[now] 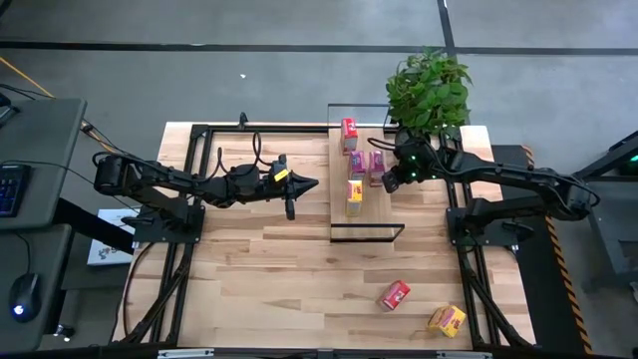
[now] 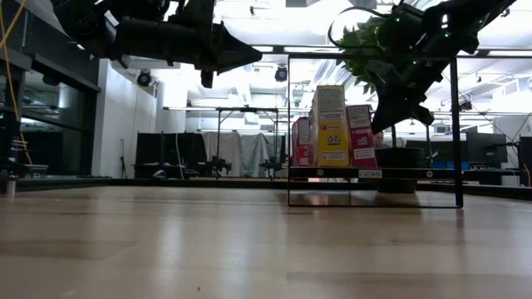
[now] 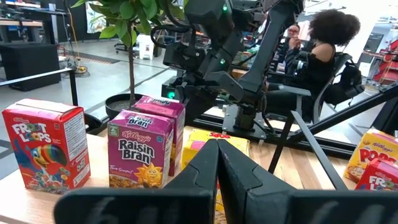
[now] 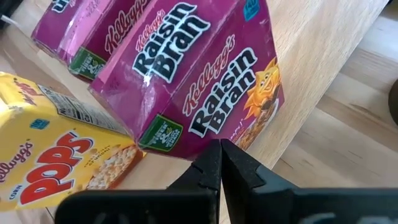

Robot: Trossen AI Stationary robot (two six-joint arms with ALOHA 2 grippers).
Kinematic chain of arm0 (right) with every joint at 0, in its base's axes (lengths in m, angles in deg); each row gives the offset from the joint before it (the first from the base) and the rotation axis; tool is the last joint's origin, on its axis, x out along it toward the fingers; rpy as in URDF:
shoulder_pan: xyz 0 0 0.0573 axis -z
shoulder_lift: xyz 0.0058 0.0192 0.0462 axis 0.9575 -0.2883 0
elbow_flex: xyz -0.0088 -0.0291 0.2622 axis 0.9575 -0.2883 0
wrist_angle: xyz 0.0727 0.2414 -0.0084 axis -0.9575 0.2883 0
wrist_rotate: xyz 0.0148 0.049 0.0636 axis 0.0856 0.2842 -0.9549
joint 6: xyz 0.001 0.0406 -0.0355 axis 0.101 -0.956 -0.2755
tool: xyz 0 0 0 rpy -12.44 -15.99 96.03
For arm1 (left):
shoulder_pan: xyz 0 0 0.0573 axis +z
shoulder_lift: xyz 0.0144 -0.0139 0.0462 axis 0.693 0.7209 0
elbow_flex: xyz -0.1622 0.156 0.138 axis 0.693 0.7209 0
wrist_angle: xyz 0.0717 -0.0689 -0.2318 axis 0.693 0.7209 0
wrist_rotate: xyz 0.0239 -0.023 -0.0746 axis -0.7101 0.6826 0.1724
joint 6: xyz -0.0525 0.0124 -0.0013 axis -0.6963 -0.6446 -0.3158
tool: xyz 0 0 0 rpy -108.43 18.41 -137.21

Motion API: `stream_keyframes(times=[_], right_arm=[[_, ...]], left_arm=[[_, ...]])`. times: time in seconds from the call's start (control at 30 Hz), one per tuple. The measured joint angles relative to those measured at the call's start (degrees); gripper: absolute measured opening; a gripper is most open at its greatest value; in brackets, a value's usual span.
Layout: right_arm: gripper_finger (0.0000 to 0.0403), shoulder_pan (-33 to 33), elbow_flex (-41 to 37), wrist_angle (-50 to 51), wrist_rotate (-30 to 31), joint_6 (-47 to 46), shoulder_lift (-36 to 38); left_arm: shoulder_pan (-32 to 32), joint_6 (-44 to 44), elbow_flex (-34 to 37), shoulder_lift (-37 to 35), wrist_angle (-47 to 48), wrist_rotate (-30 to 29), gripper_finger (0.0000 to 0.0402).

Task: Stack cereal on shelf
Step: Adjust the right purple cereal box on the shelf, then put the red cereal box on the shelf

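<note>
The shelf (image 1: 374, 214) is a narrow light-wood plank on the table. A red cereal box (image 1: 349, 132), two purple Raisin Bran boxes (image 1: 357, 165) (image 1: 377, 165) and a yellow box (image 1: 354, 194) stand upright on it. Another red box (image 1: 395, 295) and yellow box (image 1: 449, 319) lie on the tabletop at the near right. My right gripper (image 4: 219, 149) is shut and slants down beside the right-hand Raisin Bran box (image 4: 205, 81). My left gripper (image 1: 312, 183) is shut and hovers level, left of the shelf, pointing at it. My right gripper's shut fingertips (image 4: 214, 163) come slanting down from the table's right side and stand at the lower front edge (image 4: 186, 146) of the nearer Raisin Bran box. Whether they touch it I cannot tell. The box stands on the shelf.
A potted plant (image 1: 429, 90) stands at the shelf's far right end, close behind my right arm. The black shelf frame (image 2: 455, 124) rises above the plank. Bare tabletop (image 1: 259, 279) lies between the shelf and the near edge. A seated person (image 3: 323, 56) shows beyond the table.
</note>
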Motion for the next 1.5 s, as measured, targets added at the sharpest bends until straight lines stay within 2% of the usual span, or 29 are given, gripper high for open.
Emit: stream_keyframes(times=[0.23, 0.57, 0.67, 0.8, 0.97, 1.1, 1.23, 1.4, 1.5], right_arm=[[0.0000, 0.04, 1.13, 4.59, -1.01, 2.57, 2.69], [0.0000, -3.18, 3.23, 14.27, -0.27, 3.08, 13.91], [0.0000, -7.49, 3.15, 14.05, -0.36, 4.24, 17.41], [0.0000, -15.71, 3.15, 7.91, -0.37, 6.20, 20.94], [0.0010, -25.71, 3.15, -0.97, 1.22, 5.50, 20.95], [0.0059, -32.36, 3.15, -7.47, 6.43, 7.78, 17.41], [0.0146, -36.50, 3.15, -13.87, 7.33, 10.57, 12.91], [0.0273, -39.59, 4.10, -18.81, 3.64, 12.70, 8.49], [0.0328, -41.63, 6.06, -18.01, 0.24, 12.68, 6.20]], left_arm=[[0.00, 0.00, 0.01, 0.00, -0.01, 0.00, 0.0000], [0.00, 0.00, -0.01, 0.00, -0.01, 0.02, 0.0000], [0.00, -0.04, 0.01, 0.00, -0.01, 0.02, 0.0000], [0.02, -0.04, -0.01, 0.00, -0.01, 0.02, 0.0000], [0.02, -0.02, -0.01, 0.00, -0.01, 0.02, 0.0000], [0.01, -0.02, 0.01, 0.00, -0.01, 0.02, 0.0000], [0.01, -0.02, 0.00, 0.00, -0.01, 0.01, 0.0000], [0.02, -0.10, 0.00, 0.00, -0.01, 0.02, 0.0000], [0.02, -0.11, -0.01, 0.00, -0.01, 0.00, 0.0000]])
